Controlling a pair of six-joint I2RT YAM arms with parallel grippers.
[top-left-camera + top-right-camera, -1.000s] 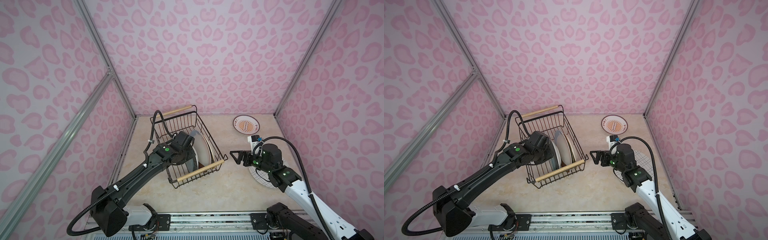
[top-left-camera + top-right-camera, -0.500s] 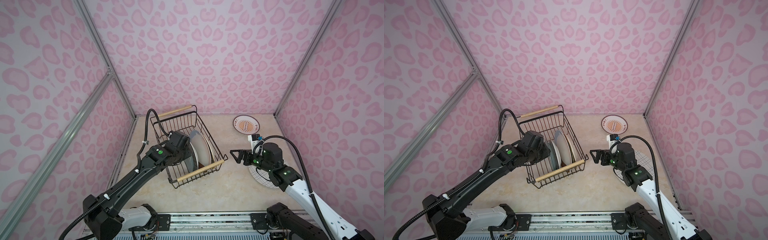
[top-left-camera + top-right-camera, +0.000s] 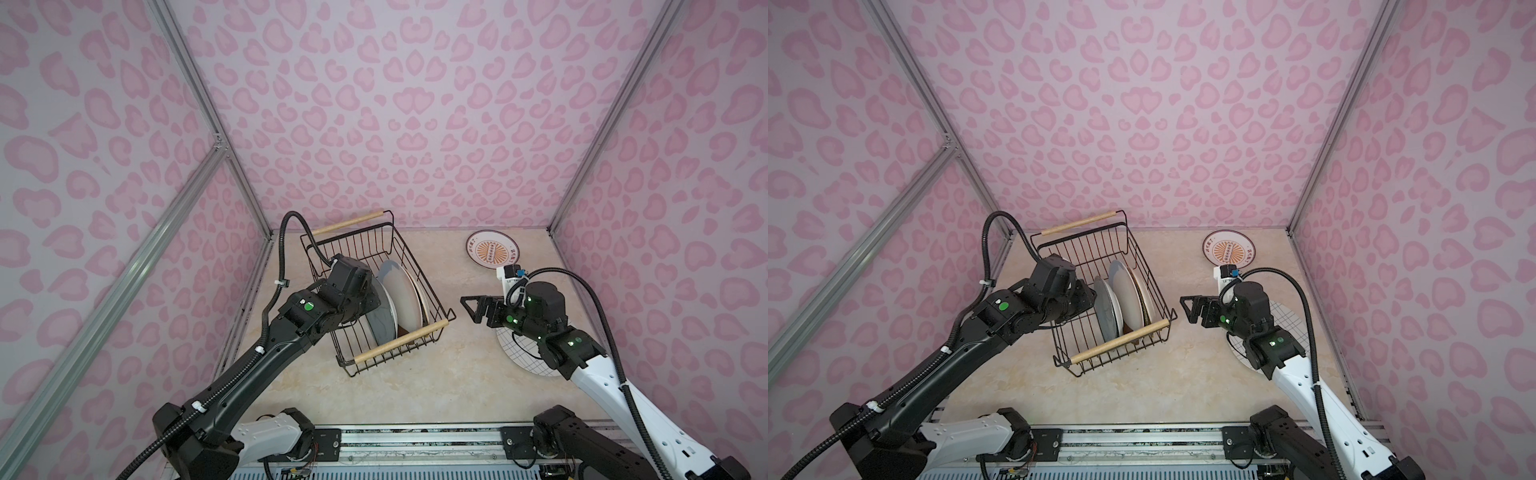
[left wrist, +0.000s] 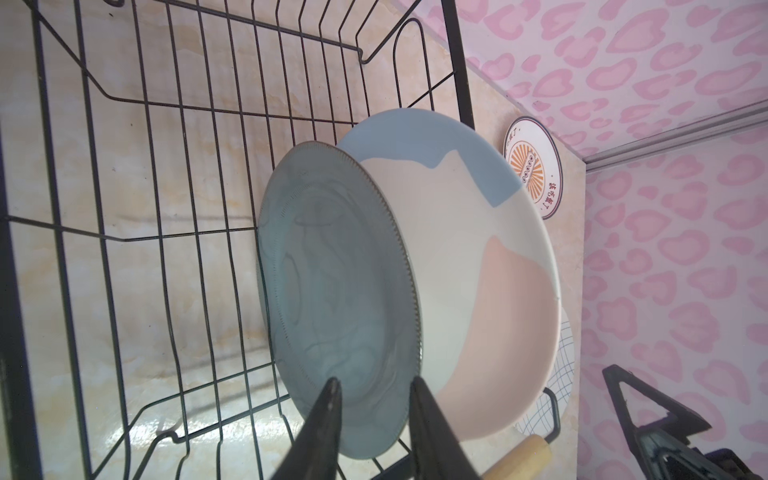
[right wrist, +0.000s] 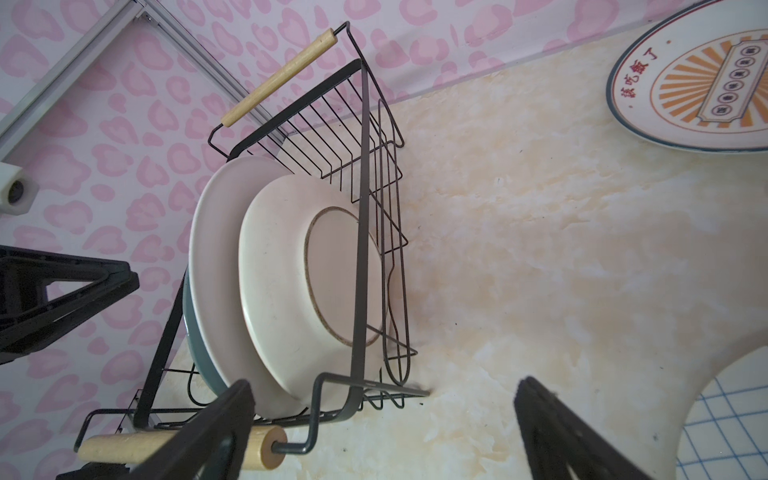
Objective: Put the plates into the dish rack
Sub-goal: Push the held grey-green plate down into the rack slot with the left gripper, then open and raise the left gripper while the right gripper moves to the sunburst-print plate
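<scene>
1. The dish rack point(image 3: 353, 245) sits left of centre on the bench point(image 3: 415, 395). Its long axis runs from the far wall toward the near edge, slightly slanted, with a wooden handle at each short end.
2. At its near end three plates stand on edge, parallel to that axis and leaning toward the right long side: a grey-blue plate point(image 4: 332, 291), a larger pale plate point(image 4: 457, 270) and a cream plate point(image 5: 291, 291). Their fronts face the left arm.
3. The sunburst plate point(image 3: 491, 252) lies flat by the far wall, and the grid plate point(image 3: 523, 353) lies flat under the right arm.
4. The left gripper point(image 4: 376, 390) has its fingers narrowly parted before the grey-blue plate, clamping nothing. The right gripper point(image 5: 384, 386) has its fingers wide and empty, beside the rack.
5. The bench is beige marbled, and the walls point(image 3: 395, 104) are pink-patterned.
</scene>
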